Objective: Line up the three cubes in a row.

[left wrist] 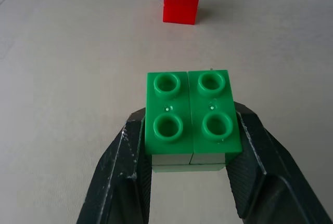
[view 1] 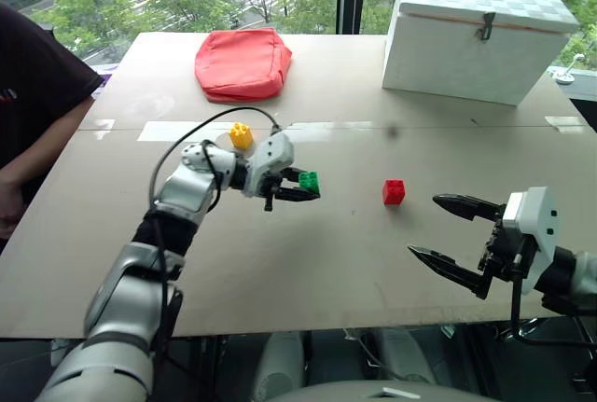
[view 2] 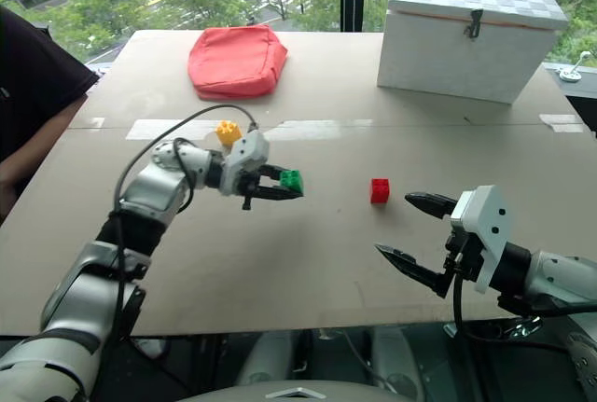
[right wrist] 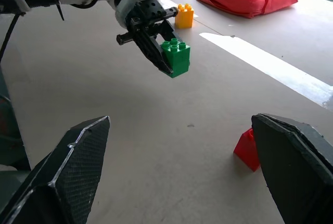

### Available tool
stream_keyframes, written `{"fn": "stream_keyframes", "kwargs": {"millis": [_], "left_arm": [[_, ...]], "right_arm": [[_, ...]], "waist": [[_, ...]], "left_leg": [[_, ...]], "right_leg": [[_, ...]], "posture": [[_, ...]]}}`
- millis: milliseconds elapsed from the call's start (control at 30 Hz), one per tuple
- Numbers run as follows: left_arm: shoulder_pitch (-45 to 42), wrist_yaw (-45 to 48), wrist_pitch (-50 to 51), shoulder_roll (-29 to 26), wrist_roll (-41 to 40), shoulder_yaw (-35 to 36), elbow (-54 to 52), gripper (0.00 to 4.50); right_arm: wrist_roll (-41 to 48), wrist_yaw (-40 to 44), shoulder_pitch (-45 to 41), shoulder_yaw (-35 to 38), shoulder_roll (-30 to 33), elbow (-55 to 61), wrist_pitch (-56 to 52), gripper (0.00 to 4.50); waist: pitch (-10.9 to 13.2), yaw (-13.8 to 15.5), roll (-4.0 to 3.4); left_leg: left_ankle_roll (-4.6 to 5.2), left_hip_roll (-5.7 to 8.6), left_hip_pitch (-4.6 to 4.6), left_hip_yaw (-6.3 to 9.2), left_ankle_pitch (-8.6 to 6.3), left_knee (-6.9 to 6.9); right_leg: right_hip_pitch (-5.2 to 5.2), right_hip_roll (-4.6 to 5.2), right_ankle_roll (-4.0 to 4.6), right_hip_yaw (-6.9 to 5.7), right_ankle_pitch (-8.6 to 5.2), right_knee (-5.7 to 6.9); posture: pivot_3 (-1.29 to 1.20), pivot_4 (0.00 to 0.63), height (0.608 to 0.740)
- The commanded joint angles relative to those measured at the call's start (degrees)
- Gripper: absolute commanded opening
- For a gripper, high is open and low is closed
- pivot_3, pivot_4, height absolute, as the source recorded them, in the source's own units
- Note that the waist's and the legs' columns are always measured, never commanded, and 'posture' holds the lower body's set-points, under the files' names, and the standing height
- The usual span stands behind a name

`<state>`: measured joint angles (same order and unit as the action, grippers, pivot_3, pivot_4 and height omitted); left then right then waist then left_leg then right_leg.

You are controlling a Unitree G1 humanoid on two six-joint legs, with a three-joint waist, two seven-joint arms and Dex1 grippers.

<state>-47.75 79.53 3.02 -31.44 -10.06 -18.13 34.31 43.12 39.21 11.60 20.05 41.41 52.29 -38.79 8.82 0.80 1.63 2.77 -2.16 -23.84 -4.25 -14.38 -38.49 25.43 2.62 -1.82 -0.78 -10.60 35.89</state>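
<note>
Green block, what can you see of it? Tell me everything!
The green cube looks like shiny plastic, with four round studs on top and a seam down its middle. The left gripper is shut on it, one black finger on each side, holding it upright just above the table, between the yellow cube and the red cube.

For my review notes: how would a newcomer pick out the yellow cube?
Start at the red pouch at the table's far side. Nearer the robot, behind the left gripper, stands the yellow cube. It alone is yellow and sits apart from the red cube.
</note>
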Motion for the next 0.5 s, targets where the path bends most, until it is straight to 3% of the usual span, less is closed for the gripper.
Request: {"fn": "stream_keyframes", "kwargs": {"millis": [33,233,500], "left_arm": [[-5.0,4.0,-8.0,3.5,3.3,-0.8,9.2,1.3],[-9.2,4.7,-14.5,7.7,8.0,-1.3,18.8,1.3],[-11.3,2.5,-13.5,11.3,10.3,0.1,22.7,1.3]], "right_arm": [[1.1,-2.7,1.4,1.5,0.2,3.3,0.4,4.5],[0.7,-5.2,3.7,2.0,0.2,4.4,0.8,4.5],[0.3,-8.5,5.5,1.7,-0.3,6.0,1.3,4.5]], "waist": [[0.0,0.0,0.01],[0.0,0.1,0.03],[0.0,0.1,0.04]], "left_leg": [[0.0,0.01,0.0,0.01,0.0,0.0],[0.03,0.02,-0.02,0.04,-0.02,-0.03],[0.04,0.02,-0.02,0.08,-0.02,-0.05]], "right_leg": [[0.0,0.01,0.0,0.04,0.0,0.0],[0.0,0.03,0.0,0.05,0.01,-0.01],[-0.01,0.03,-0.04,0.03,-0.01,0.02]], "posture": [[0.0,0.15,0.74],[0.0,0.15,0.74],[0.0,0.15,0.74]]}}
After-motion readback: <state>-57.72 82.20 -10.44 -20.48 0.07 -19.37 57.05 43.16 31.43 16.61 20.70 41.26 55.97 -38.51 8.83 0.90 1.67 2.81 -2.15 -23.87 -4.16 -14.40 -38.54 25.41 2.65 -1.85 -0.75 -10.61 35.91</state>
